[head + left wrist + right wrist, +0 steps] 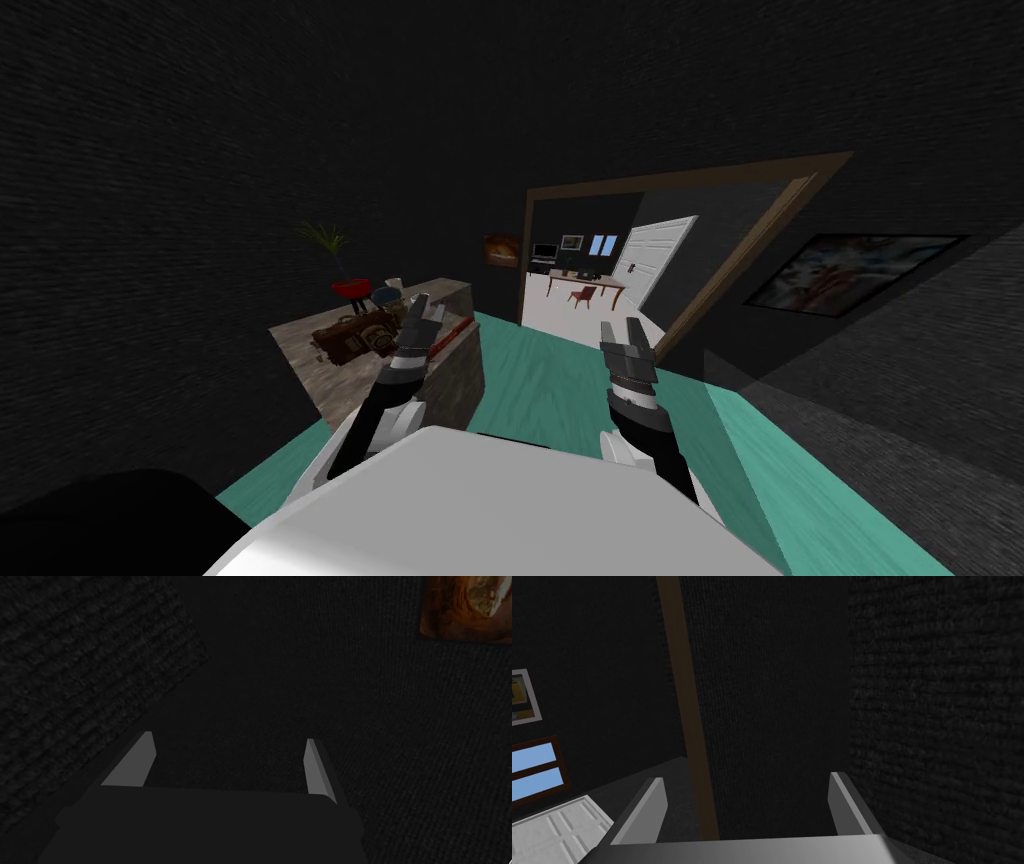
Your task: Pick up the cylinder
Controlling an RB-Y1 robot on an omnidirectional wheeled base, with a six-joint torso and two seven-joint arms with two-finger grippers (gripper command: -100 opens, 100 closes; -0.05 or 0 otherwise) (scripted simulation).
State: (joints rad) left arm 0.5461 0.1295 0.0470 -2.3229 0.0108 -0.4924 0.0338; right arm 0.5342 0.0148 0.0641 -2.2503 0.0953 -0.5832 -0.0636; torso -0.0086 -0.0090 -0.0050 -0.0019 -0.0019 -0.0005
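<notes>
The left gripper (428, 308) hangs above the near corner of a stone-topped counter (298, 348) that stands to the robot's left against a dark wall. In the left wrist view its fingers (144, 760) stand wide apart with nothing between them. The right gripper (620, 330) is held out over the teal floor (560, 385), well apart from the counter, and its fingers (649, 811) are likewise spread wide and empty. On the counter lies a brown bag (350, 338), just beyond the left forearm. Behind the bag, at the counter's far end, a red pot (349, 288) holds a spiky green plant (325, 240). Beside the pot stands a small pale upright object (393, 284) that looks like the cylinder, though it is too small to be sure; it sits just past the left gripper's tips, not touching them. A thin red strip (452, 330) runs along the counter's edge beside that gripper. Ahead, a brown-framed doorway (700, 180) opens onto a bright room with a wooden table (590, 282), a red chair (583, 295) and a white door (655, 250).
</notes>
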